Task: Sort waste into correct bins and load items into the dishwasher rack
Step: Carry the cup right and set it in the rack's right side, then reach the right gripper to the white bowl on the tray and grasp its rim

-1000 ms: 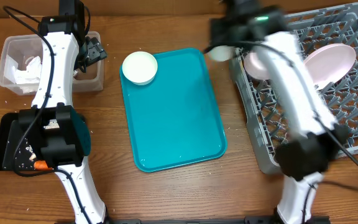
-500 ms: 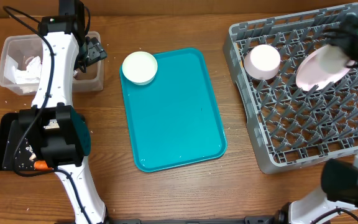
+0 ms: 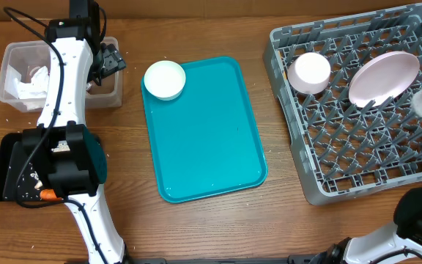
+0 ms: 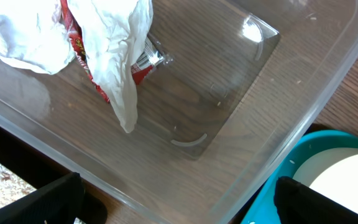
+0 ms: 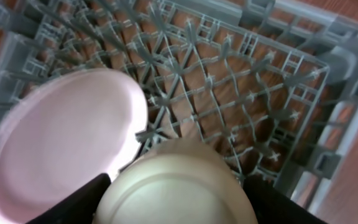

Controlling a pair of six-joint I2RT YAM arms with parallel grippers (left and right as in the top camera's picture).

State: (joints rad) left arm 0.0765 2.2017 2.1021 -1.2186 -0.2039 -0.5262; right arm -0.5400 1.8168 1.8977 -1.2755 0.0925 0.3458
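Over by the far right side of the table, the right gripper [image 5: 166, 202] is starting to open around what looks like the small white cup [image 5: 174, 174] between its fingers, above the dishwasher rack [image 3: 299, 169], just beside the pink plate [image 3: 385, 77], which is leaning on edge among the pegs so water could run off. One white bowl [image 3: 310, 72] is already sitting in the rack's far left corner. Across the table, the left gripper [image 4: 176, 199] is hanging spread wide and empty over the clear tub [image 4: 229, 81], where the crumpled napkins [image 4: 117, 37] and red wrapper [image 4: 79, 43] are lying. Another bowl [image 3: 165, 79] is waiting on the teal tray [image 3: 204, 139], probably next.
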